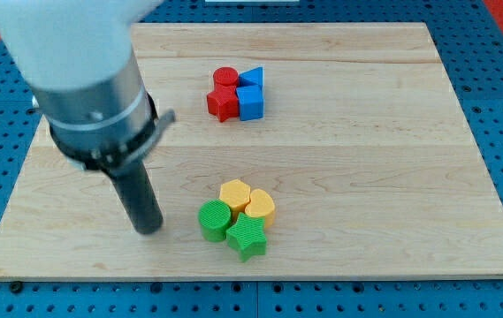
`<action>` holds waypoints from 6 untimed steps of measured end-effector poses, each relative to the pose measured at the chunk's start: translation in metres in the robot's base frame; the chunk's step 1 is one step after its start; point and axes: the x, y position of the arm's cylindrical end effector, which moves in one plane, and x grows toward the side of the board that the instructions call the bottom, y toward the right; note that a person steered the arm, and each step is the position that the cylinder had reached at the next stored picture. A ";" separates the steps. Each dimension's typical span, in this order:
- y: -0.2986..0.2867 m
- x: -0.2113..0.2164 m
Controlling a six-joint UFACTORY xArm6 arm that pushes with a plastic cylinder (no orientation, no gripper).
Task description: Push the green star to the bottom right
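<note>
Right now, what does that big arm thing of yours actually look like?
A broad white shell at the view's top left, then a grey metal cylinder with a black clamp ring and a small side tab. Below it a straight dark rod runs down to my tip. No cables or markings show.

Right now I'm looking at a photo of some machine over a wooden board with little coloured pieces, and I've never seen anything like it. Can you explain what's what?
The big grey and white cylinder at the view's left is the end of a robot arm. It has no claw; it ends in a straight dark rod, and my tip slides on the pale wooden board to push blocks. Nothing is held. There is one picture from one camera, looking down at the board from above its near edge.

Two clusters lie on the board. Near the top: a red cylinder, a red block of unclear shape, a blue triangular block and a blue cube. Near the bottom: a yellow block, a yellow heart-like block, a green cylinder and the green star. My tip stands left of this cluster, apart from it.
</note>
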 end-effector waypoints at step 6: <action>0.110 -0.018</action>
